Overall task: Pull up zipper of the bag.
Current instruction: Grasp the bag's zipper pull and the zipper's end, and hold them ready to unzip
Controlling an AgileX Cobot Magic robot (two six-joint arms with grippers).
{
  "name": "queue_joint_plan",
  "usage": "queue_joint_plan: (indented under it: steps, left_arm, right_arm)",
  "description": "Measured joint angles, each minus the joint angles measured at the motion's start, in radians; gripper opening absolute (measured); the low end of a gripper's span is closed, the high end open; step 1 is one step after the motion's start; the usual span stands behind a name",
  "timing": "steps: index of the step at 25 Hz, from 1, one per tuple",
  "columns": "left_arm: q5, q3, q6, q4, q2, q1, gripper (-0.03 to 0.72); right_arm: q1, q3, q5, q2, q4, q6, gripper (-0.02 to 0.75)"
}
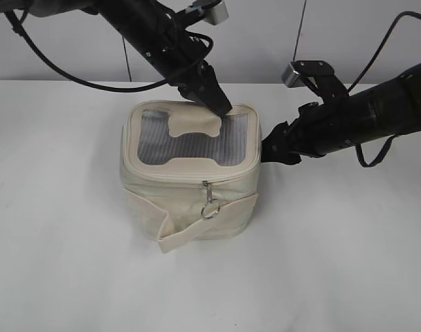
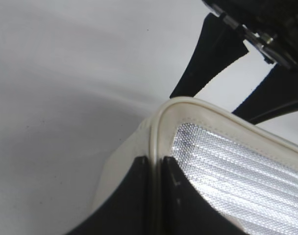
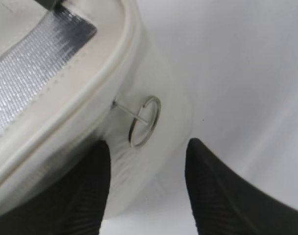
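Note:
The cream bag (image 1: 149, 197) stands mid-table with its grey mesh top (image 1: 155, 142) and H-shaped patch (image 1: 193, 126) facing up. The zipper (image 1: 170, 180) runs around the top rim, and one silver ring pull (image 1: 210, 207) hangs at the front. My left gripper (image 1: 222, 107) is shut on the bag's rim (image 2: 154, 147) at the back right corner. My right gripper (image 1: 269, 149) is open at the bag's right side. A second ring pull (image 3: 144, 121) lies on the bag's wall just ahead of its open fingers (image 3: 148, 149), untouched.
The wide cream strap (image 1: 196, 234) wraps the bag's lower front and sticks out at the bottom. The white table (image 1: 65, 263) lies all around. The right arm (image 2: 266, 44) shows beyond the bag in the left wrist view.

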Motion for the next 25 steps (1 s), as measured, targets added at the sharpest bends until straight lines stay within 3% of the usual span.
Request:
queue_joint_plan:
  steps: [7, 10, 12, 17, 25]
  left_arm:
    - [0.0, 0.0, 0.0, 0.0, 0.0, 0.0, 0.039]
    - [0.0, 0.0, 0.0, 0.0, 0.0, 0.0, 0.039]
    - [0.0, 0.0, 0.0, 0.0, 0.0, 0.0, 0.039]
    - [-0.005, 0.0, -0.018, 0.004, 0.0, -0.001, 0.039]
    - [-0.013, 0.0, -0.074, 0.032, -0.001, -0.006, 0.037]
  right_arm:
    - [0.0, -0.075, 0.011, 0.06, 0.02, -0.015, 0.301]
    - [0.0, -0.094, 0.025, 0.077, 0.014, -0.005, 0.079]
    - [0.001, -0.097, 0.029, 0.077, -0.026, 0.05, 0.018]
    - [0.001, -0.079, 0.059, 0.047, -0.192, 0.226, 0.008]
    - [0.001, 0.071, 0.103, -0.137, -0.219, 0.267, 0.008]
